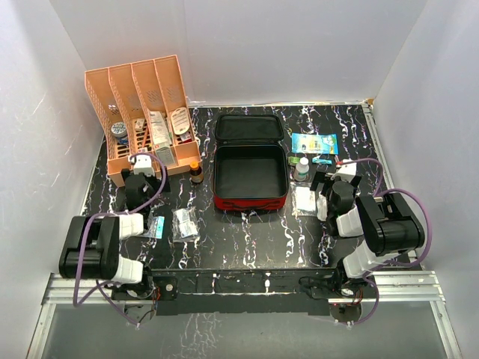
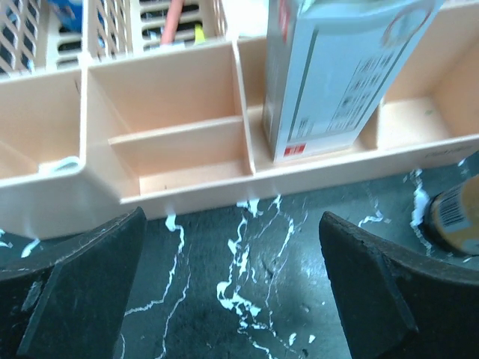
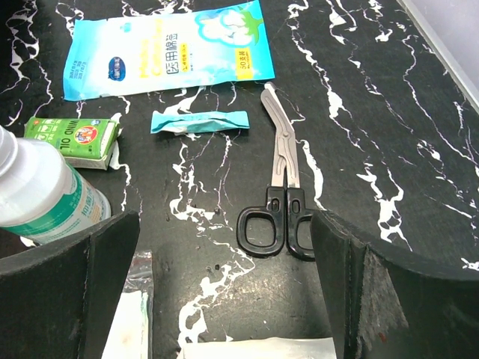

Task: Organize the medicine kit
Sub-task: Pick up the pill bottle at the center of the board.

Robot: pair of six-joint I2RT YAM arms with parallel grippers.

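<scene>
Kit [image 1: 250, 202] sits open and empty mid-tabletop, so we're at the very start. Left pincer [image 2: 232, 299] gapes wide by the rack [image 1: 142, 112]. Right pincer [image 3: 224, 299] hangs wide over the scissors [image 3: 278, 202], so we'd lower and pinch those next.

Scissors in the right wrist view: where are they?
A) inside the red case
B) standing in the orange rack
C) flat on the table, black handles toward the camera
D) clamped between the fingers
C: the scissors lie flat on the marbled table, handles nearest the camera and blade tips toward the blue packet, with the open right gripper not touching them.
</scene>
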